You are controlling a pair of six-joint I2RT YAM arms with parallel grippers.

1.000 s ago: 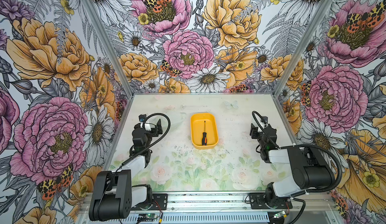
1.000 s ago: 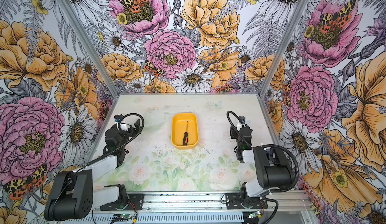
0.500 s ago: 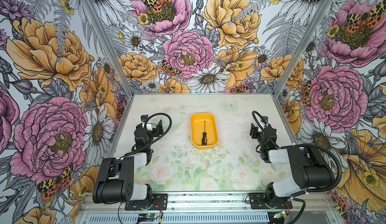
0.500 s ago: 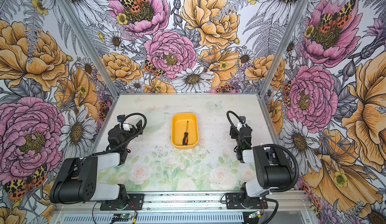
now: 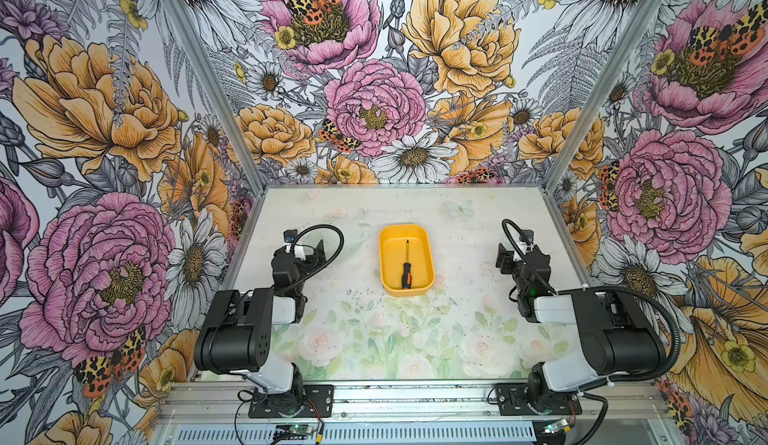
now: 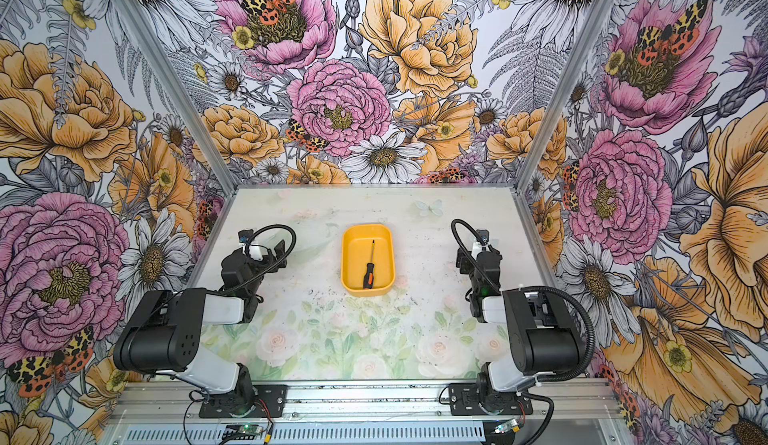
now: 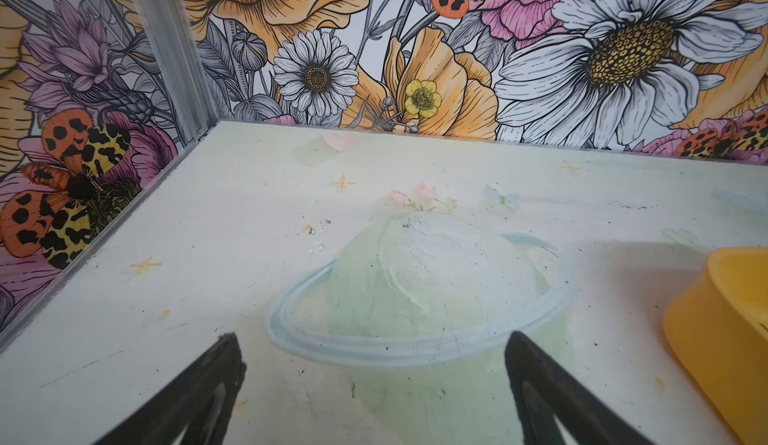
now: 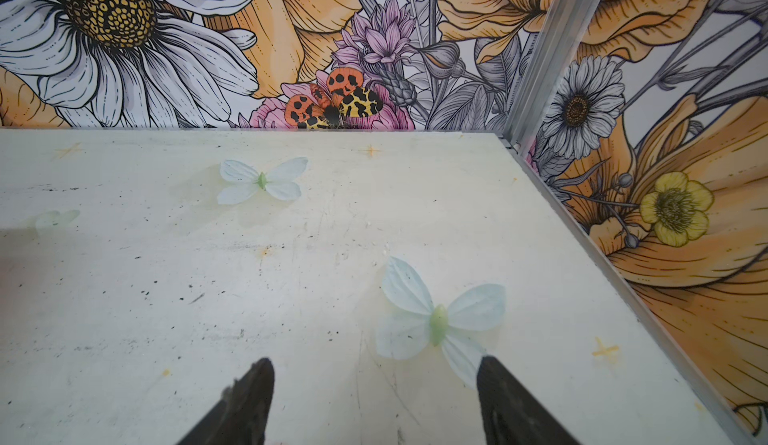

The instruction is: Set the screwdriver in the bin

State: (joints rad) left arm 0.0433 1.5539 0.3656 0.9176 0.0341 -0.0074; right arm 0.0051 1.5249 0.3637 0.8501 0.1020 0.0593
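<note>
Left gripper (image 7: 372, 337) and right gripper (image 8: 374, 362), mine: jaws apart, empty, well clear either side of the bin (image 5: 407, 292); screwdriver (image 5: 406, 265) lies inside it, handle near; I judge the task done.

A: What sort of place is this?
B: A robotics lab cell. The left arm (image 5: 232, 330) and right arm (image 5: 615, 339) are bolted to an aluminium rail (image 5: 415, 407).
A: And the flowers?
B: Printed panels (image 5: 374, 69) on metal posts (image 5: 209, 81), walling the counter (image 5: 374, 339) on 3 sides.
</note>
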